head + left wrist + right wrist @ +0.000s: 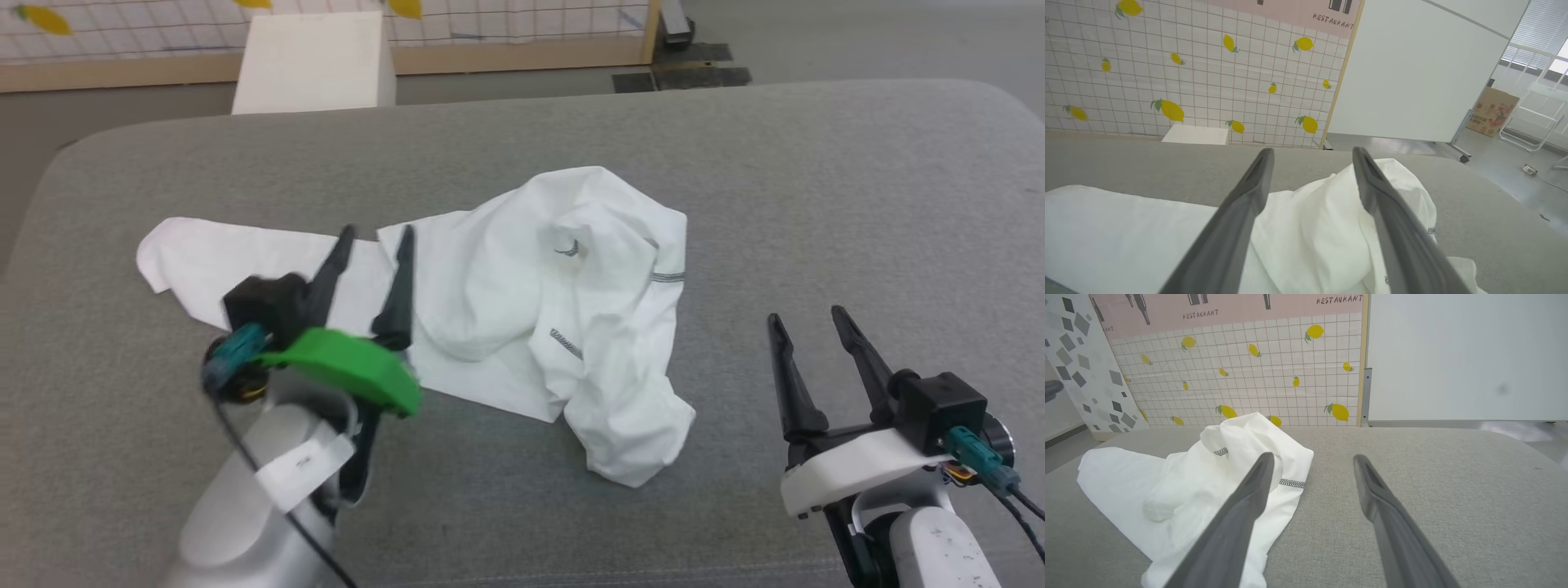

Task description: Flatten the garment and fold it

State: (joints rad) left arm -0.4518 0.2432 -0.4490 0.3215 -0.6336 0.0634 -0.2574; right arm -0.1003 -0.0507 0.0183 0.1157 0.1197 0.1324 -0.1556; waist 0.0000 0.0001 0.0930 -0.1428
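Leftmost, left hand: blurred, green cover at the wrist, poised over the flat left part of the white T-shirt. Fingers spread wide and pointing far, nothing clamped between them. The tips do not touch the cloth. From the left wrist view, same spread fingers with white fabric lying below and beyond them.

Next, white T-shirt on the grey fabric-covered counter, left of centre. Left part laid out flat and smooth, reaching toward the counter's left edge. Right part bunched into a crumpled heap, with short runs of dark zigzag stitching on the folds. One rumpled lobe hanging down toward the near edge. Neckline not made out.

Farther right, right hand at the near right, over bare counter and apart from the shirt. Fingers wide apart, pointing far, gripping nothing.

Beyond the far edge, white box on the floor at the left. Behind it, lemon-print tiled panel, and right of that a plain white partition.
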